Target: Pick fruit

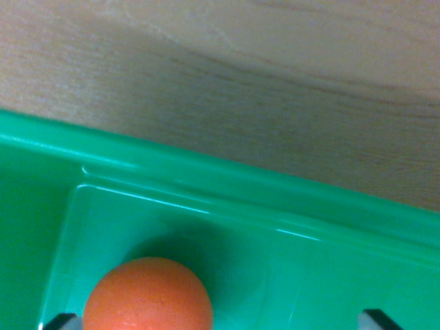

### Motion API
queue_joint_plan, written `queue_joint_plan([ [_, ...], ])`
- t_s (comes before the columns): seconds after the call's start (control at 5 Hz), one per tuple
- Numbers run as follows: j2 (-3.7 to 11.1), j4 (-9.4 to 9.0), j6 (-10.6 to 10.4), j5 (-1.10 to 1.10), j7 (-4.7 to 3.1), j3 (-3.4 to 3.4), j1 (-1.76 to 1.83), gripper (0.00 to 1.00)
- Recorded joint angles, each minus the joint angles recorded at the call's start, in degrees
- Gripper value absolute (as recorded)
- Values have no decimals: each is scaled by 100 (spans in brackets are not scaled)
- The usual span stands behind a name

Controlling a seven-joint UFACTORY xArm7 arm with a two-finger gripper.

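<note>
pale wood-grain tabletop (227,75) behind a green plastic tray (227,189), an orange fruit (147,295) inside it.

the round orange fruit lies on the tray floor near the inner corner at the wrist view's lower left, and nothing else shows in the tray. two dark fingertips (377,320) peek in at the bottom edge, one just left of the fruit and one well to its right, so the gripper (218,322) stands wide and holds nothing. the fruit looks smooth, light and firm, likely to roll on the glossy tray floor; taking hold across its widest middle seems best, with gentle pressure to avoid slipping or bruising.
</note>
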Motion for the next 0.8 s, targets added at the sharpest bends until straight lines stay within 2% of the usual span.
queue_joint_plan([
  [0.2, 95, -198, -239, 24, -77, 32, 26, 0],
  [0.4, 95, -198, -239, 24, -77, 32, 26, 0],
  [0.6, 182, -378, -458, 46, -147, 61, 49, 0],
  [0.8, 182, -378, -458, 46, -147, 61, 49, 0],
])
